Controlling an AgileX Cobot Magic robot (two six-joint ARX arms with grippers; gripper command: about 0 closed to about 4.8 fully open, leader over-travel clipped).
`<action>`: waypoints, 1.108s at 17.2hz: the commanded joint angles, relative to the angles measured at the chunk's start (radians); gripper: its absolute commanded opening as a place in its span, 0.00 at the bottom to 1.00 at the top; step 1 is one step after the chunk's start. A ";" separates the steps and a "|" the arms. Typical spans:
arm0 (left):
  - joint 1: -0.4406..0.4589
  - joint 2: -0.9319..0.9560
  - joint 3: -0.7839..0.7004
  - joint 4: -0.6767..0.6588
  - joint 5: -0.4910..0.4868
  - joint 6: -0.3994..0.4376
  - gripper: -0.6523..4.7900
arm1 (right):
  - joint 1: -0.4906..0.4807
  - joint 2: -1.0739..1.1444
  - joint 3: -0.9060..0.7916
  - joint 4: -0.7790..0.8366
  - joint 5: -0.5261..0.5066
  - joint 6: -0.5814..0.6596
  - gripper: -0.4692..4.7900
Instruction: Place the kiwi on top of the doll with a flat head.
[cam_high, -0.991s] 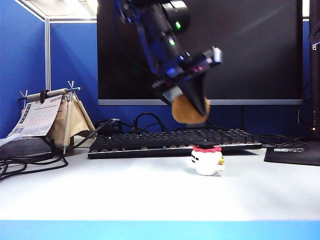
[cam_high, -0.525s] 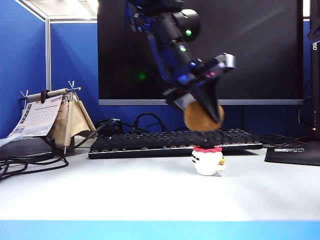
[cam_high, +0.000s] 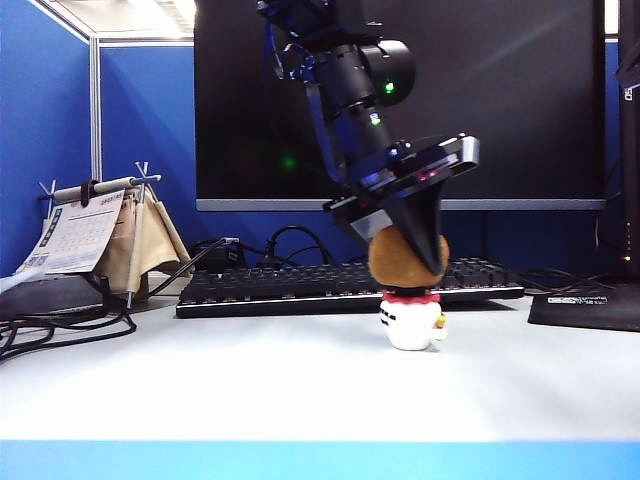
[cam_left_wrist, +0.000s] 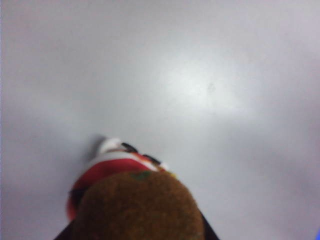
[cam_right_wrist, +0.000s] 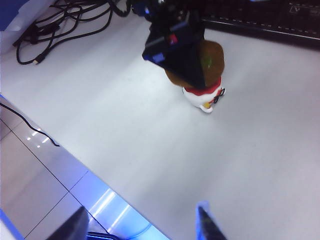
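One kiwi (cam_high: 400, 258) in L tool (cam_high: 418, 262).

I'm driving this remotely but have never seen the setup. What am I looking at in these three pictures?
A two-armed robot at a white desk. The front view faces a keyboard and monitor; the other two pictures come from cameras on each wrist. The left gripper is shut on a brown kiwi, right over a small white doll with a flat black cap; its camera looks down past the kiwi. The right gripper waits open, back from the doll, watching from the side.
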 joint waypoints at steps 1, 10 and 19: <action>0.003 -0.002 0.003 0.006 -0.013 0.013 0.11 | -0.001 0.000 0.000 0.013 -0.002 -0.004 0.61; 0.010 0.000 0.010 0.060 -0.010 0.012 0.11 | -0.001 0.000 0.000 0.013 -0.002 -0.004 0.61; 0.011 0.002 0.010 0.027 -0.009 0.004 0.11 | -0.001 0.001 -0.012 0.026 -0.005 -0.003 0.61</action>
